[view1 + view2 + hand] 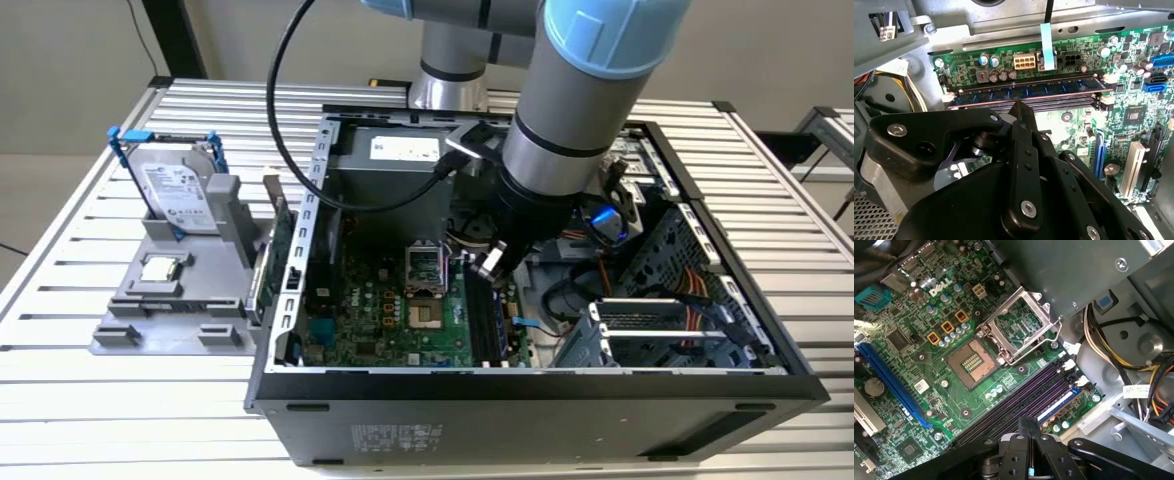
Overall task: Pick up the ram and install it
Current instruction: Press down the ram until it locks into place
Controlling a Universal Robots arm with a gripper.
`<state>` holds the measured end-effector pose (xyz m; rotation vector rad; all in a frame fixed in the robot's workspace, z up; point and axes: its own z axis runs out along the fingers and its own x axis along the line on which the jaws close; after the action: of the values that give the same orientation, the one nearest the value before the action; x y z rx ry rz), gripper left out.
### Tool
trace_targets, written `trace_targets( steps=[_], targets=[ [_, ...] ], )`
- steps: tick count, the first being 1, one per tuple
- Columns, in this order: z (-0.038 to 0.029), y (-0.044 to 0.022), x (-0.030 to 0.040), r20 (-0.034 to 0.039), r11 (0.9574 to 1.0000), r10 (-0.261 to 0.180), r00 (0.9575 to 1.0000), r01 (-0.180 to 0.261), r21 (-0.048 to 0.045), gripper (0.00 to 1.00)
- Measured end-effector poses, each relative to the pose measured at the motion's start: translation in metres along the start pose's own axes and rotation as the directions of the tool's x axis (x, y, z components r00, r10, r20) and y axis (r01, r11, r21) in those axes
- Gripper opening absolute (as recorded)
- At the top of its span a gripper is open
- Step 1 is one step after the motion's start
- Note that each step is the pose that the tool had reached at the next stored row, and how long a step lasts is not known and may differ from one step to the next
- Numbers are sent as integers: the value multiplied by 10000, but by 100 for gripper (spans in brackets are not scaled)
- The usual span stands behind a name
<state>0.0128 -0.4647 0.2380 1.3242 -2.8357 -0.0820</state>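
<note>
Exterior view, clock set on the pic w/ 9 = the exterior view's left. The arm (561,150) drops from 12 into the open PC case (534,390), which sits on a slatted table (80,400). The gripper (489,268) is about mid-case, just over the mem slots along the 3 o'clock edge of the motherboard (387,310).

The ram (1029,91) is off the gripper. In the second wrist view it lies along one slot near the board edge, level, w/ white end latches (1106,78) at its ends. The empty dark slots (1064,102) run parallel, between it and the fingertips. In both wrist views the fingers (1021,432) look pressed together w/ nothing between them, tip just above those empty slots. Can't tell if it touches them.

Around it:
- The CPU socket (971,362) is open, w/ its metal load frame (1021,322) tilted up, near the slots.
- A blue expansion slot (891,382) sits on the far side of the socket.
- A white pwr connector (1024,62) and small caps (999,76) are just beyond the ram.
- A yellow/black wire bundle (1104,340) crowds the case wall by the slot ends.
- A drive cage (654,330) is at 4 o'clock of the gripper, close.
- A black cable (280,110) loops off the arm at 10 o'clock.

Outside the case, at 9 o'clock, is a grey holder (167,300). On it a hard drive (178,195) stands upright in a blue frame, and a small silver chip (160,268) lies flat in front of it
</note>
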Motion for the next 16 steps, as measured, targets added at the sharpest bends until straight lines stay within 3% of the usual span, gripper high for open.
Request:
trace_targets(
  steps=[7,16],
  targets=[
    [0,-5,-6,-29,9984,-558,9984,558,-7,0],
    [-1,-16,-15,-78,9888,-1493,9888,1492,-24,0]
  ],
)
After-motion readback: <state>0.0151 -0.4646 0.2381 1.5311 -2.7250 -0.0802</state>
